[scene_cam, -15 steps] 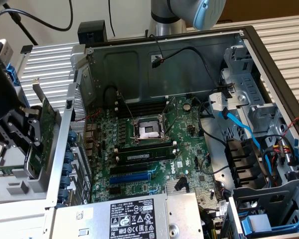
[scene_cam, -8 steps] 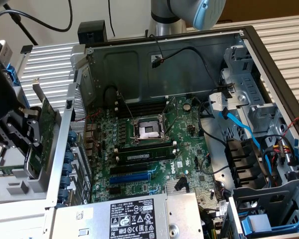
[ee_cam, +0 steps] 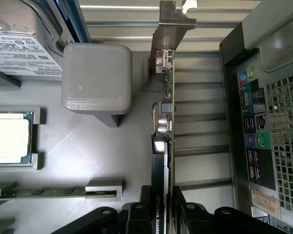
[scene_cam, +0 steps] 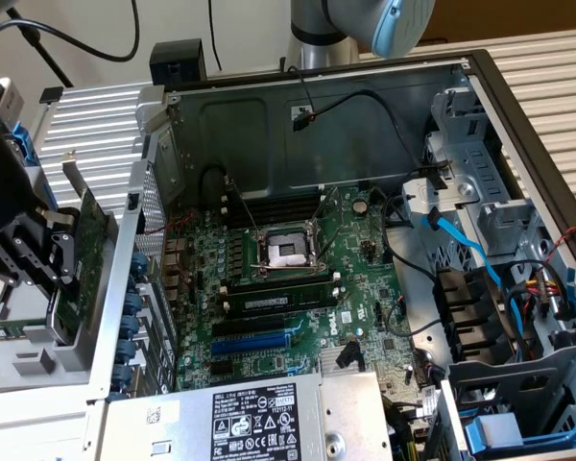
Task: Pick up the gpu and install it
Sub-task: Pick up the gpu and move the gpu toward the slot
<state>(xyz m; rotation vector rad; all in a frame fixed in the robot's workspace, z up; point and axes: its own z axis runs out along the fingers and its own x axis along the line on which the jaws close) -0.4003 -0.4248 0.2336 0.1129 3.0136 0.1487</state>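
The gpu [scene_cam: 91,252] is a green card with a silver end bracket [scene_cam: 75,179], standing on edge outside the open computer case, at the exterior view's left. My gripper [scene_cam: 62,257] is at it, black fingers on either side. In the wrist view the gpu [ee_cam: 165,126] shows edge-on, its black shroud on one face and its bracket [ee_cam: 172,24] at the far end. The gripper [ee_cam: 163,215] has a finger pressed against each face of the card. The card's lower edge sits at the grey holder tray [ee_cam: 88,156].
The case wall [scene_cam: 139,240] with the rear ports [ee_cam: 254,141] stands right beside the card. Inside lie the motherboard [scene_cam: 365,288], blue slots [scene_cam: 254,338], a CPU socket [scene_cam: 283,252] and cables [scene_cam: 470,250]. The tray holds a grey block [ee_cam: 95,78], a CPU [ee_cam: 7,139] and a memory stick [ee_cam: 39,192].
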